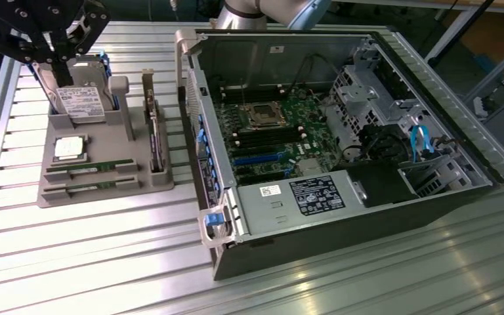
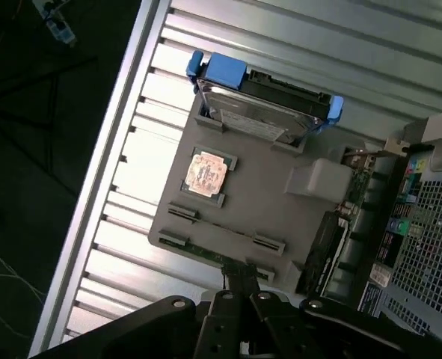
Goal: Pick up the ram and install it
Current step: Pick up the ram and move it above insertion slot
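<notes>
Open case (image 1: 261, 62) is set beside the grey holder (image 1: 103, 141). The ram (image 1: 90, 168) is lodged crosswise at the holder's near end in the exterior view. The gripper (image 2: 240, 277) is poised over the hard drive (image 1: 81, 102) at the far end, fingers judged together, empty.

In the exterior view, you see bright light bounce off the metal table (image 1: 103, 262), so white glare runs along the bottom of the frame. The inside of the computer case (image 1: 383, 187) at the lower right stays dark and full of shadow. In the wrist view, the table shines white too, the processor chip (image 2: 206, 173) looks pale and washed out, and the gripper (image 2: 241, 288) is just a dark shape.
</notes>
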Robot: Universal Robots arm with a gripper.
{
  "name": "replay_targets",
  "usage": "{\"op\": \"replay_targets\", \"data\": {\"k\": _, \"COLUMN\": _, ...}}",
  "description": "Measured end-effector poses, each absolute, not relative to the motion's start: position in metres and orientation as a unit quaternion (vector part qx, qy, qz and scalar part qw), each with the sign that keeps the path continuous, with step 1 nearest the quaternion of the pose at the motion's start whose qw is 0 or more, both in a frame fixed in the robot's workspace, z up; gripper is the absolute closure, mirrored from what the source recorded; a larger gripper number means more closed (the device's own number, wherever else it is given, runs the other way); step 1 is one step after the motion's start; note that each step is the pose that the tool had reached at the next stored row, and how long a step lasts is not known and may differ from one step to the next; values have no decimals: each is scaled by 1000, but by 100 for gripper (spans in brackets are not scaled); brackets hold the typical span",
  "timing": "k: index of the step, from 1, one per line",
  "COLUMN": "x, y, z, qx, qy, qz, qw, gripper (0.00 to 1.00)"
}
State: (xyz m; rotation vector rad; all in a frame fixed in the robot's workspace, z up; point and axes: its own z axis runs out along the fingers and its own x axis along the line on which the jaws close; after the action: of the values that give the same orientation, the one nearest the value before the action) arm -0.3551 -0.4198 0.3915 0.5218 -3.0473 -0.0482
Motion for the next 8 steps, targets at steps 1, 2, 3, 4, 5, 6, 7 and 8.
{"op": "replay_targets", "data": {"k": 1, "x": -355, "y": -420, "z": 391, "qx": 178, "qy": -984, "qz": -15, "qw": 25, "gripper": 90}}
{"op": "replay_targets", "data": {"k": 2, "x": -355, "y": -420, "z": 391, "qx": 191, "qy": -981, "qz": -15, "qw": 25, "gripper": 90}}
{"op": "replay_targets", "data": {"k": 3, "x": -355, "y": -420, "z": 391, "qx": 203, "qy": -979, "qz": -15, "qw": 25, "gripper": 90}}
{"op": "replay_targets", "data": {"k": 4, "x": -355, "y": -420, "z": 391, "qx": 212, "qy": -977, "qz": -14, "qw": 25, "gripper": 90}}
{"op": "replay_targets", "data": {"k": 5, "x": -355, "y": -420, "z": 391, "qx": 226, "qy": -974, "qz": -14, "qw": 26, "gripper": 90}}
{"op": "replay_targets", "data": {"k": 6, "x": -355, "y": -420, "z": 391, "qx": 235, "qy": -972, "qz": -14, "qw": 26, "gripper": 90}}
{"op": "replay_targets", "data": {"k": 7, "x": -355, "y": -420, "z": 391, "qx": 245, "qy": -969, "qz": -14, "qw": 26, "gripper": 90}}
{"op": "replay_targets", "data": {"k": 8, "x": -355, "y": -420, "z": 391, "qx": 267, "qy": -963, "qz": -13, "qw": 26, "gripper": 90}}
